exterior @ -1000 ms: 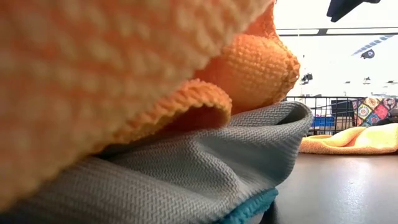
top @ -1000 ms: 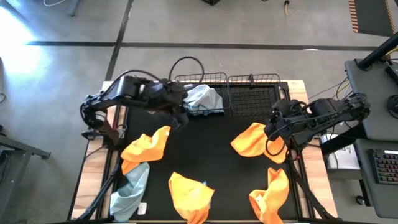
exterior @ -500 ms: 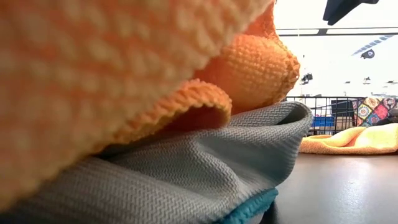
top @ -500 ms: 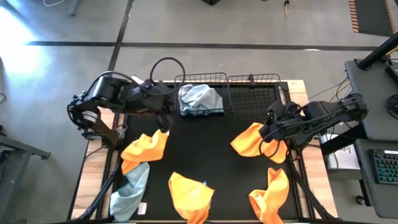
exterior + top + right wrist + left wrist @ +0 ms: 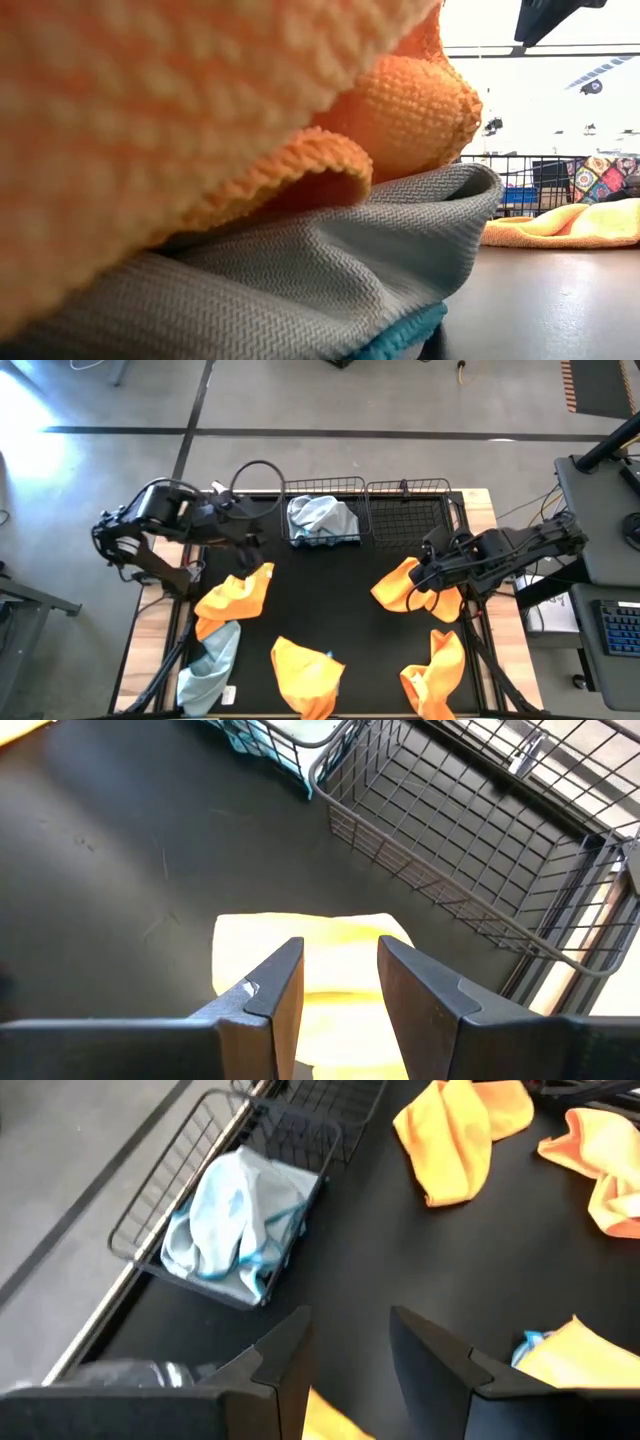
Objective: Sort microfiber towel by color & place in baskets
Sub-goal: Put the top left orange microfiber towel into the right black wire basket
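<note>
I am working over the black table (image 5: 330,600), with the two wire baskets (image 5: 365,510) side by side at its far edge.

**Change since the last second.** My left arm has drawn back from the left basket (image 5: 322,525) toward the table's left edge. The left gripper (image 5: 250,545) now hangs empty, fingers apart, above the orange towel (image 5: 235,595) on the left. The pale blue-grey towel (image 5: 322,518) sits inside the left basket, so I judge one blue-grey item sorted and that basket assigned to that colour. My right arm has edged slightly inward. The right gripper (image 5: 425,575) stands fingers apart over the orange towel (image 5: 405,585) on the right; in the right wrist view the cloth (image 5: 300,955) shows between and beyond the fingers, not clamped.

**Task items remaining.**
- The right basket (image 5: 410,515) is empty; I judge it the destination for orange.
- Orange towels on the table: left, right, near centre (image 5: 308,672) and near right (image 5: 435,672).
- A second blue-grey towel (image 5: 212,660) lies at the near left corner, touching the left orange towel.

**Obstructions.**
- The low view is largely blocked by a heap of orange and grey cloth (image 5: 200,200) against the lens.
- The overlap at the near left may drag both colours up together.
</note>
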Available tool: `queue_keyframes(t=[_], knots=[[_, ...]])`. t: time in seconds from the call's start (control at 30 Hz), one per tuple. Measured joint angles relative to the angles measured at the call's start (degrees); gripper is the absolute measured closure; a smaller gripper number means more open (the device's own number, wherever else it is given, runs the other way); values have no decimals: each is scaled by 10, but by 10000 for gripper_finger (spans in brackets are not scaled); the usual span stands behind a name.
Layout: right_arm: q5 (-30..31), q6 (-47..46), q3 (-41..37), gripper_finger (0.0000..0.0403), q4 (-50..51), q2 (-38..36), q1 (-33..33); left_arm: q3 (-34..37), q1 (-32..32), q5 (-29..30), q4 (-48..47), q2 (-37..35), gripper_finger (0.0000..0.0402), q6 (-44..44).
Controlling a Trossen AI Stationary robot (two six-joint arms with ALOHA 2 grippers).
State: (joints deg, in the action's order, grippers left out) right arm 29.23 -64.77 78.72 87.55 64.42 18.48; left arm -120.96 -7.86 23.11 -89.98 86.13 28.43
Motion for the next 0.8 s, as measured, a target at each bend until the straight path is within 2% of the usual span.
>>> queue_keyframes(t=[0.37,0.8], knots=[[-12,-24,0,280,-1,15,0,207,0,2,0,-154,283,122],[-12,-49,0,280,-3,29,0,434,0,-79,3,-251,283,182]])
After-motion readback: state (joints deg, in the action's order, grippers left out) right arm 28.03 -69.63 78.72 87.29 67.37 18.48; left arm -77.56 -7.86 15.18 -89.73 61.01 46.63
